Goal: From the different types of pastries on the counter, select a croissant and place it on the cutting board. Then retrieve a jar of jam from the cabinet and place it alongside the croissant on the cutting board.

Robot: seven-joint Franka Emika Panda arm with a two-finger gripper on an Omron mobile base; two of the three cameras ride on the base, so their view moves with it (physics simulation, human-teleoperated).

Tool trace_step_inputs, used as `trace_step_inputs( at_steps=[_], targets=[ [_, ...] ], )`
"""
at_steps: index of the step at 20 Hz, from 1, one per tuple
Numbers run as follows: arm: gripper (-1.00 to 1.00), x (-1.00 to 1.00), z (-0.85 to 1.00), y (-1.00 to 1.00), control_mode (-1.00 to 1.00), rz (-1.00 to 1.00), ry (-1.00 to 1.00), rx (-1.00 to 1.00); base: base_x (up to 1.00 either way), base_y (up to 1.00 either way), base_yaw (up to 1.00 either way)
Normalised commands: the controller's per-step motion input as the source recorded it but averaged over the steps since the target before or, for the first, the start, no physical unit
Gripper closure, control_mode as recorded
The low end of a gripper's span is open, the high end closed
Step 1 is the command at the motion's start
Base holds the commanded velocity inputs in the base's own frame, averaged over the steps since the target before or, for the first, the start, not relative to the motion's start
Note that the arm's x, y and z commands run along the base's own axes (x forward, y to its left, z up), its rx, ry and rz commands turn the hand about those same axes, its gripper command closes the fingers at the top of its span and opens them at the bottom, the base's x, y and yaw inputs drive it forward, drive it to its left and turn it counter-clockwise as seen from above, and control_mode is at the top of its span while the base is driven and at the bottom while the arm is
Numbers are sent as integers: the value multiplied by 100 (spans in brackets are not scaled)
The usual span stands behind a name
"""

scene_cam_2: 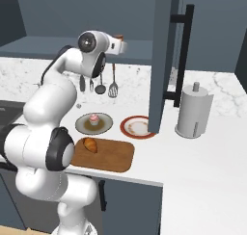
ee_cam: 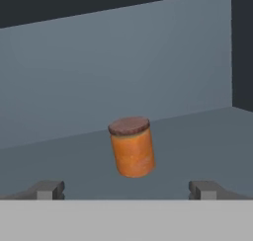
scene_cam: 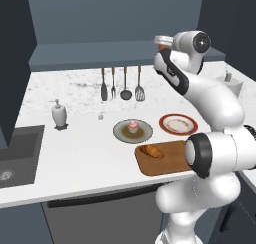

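Small orange-brown cylindrical glass jar of jam (ee_cam: 131, 147) upright on cabinet shelf (ee_cam: 197, 136), at 12 o'clock ahead of tool (ee_cam: 127, 189). Tool spread wide, empty. Likely rigid, slick, breakable; best gripped mid-body below dark lid.

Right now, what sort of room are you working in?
A simulated home kitchen, by the look of it: a white speckled marble-look counter with a dark sink, cooking utensils hanging on the backsplash, and a dark blue-grey wall cabinet holding a small orange-brown jar.
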Motion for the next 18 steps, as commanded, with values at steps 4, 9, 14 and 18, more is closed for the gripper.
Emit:
trace_step_inputs(
  at_steps=[4, 9, 14, 18],
  targets=[
    [-100, 33, -1, 0, -100, 0, 0, 0, 0, 0, 0],
    [-100, 10, -11, -19, -100, 1, 0, 0, 0, 0, 0],
    [-100, 37, -10, -15, -100, 0, 1, 0, 0, 0, 0],
    [-100, 15, -10, 25, -100, 0, 3, -1, 0, 0, 0]
  ],
)
